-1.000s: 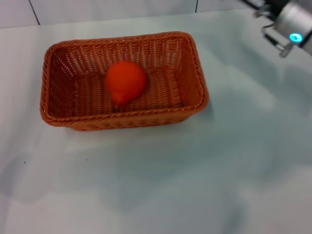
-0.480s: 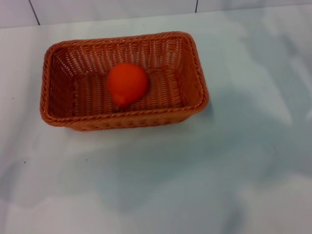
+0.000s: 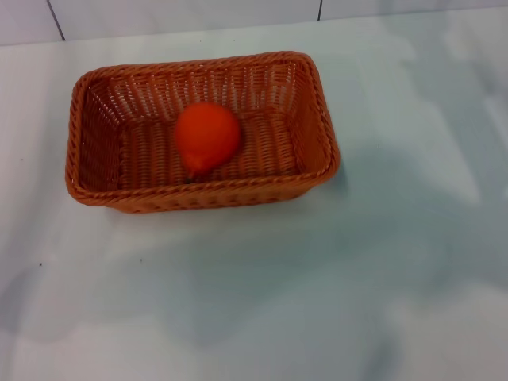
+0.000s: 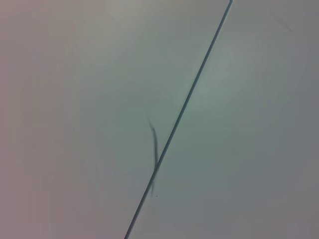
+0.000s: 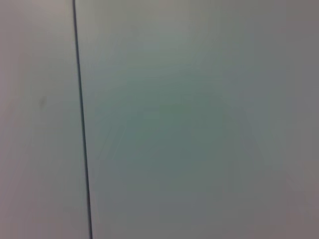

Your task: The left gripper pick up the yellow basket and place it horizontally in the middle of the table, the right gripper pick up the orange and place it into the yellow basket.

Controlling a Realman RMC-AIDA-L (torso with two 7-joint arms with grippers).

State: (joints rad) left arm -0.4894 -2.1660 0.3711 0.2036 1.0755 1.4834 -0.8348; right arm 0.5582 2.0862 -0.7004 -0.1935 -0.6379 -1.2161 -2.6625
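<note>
Wicker of an orange-brown colour made up the basket [image 3: 202, 131], which lay on the white table [image 3: 333, 286] with its long side running across the head view, a little left of the centre and toward the far edge. This horizontal placing matched what the task asked for, so I judged that the basket step was done. The orange [image 3: 207, 136] rested inside the basket, on the woven floor, near the middle and close to the nearer long wall. It looked settled there, with its small dark stem end pointing down toward that wall. Nothing touched it except the basket. Because the fruit was already contained, I judged that the second step was done too and that nothing remained of the task.

Neither the left gripper nor the right gripper appeared in the head view. Both wrist views showed only a plain pale surface crossed by 1 thin dark seam, with no fingers in them, so I cannot tell whether either gripper was wide or narrow, or held anything. Most probably both arms were parked away from the work.

By count: 1 basket, 1 orange, 1 table, 0 grippers in sight.
</note>
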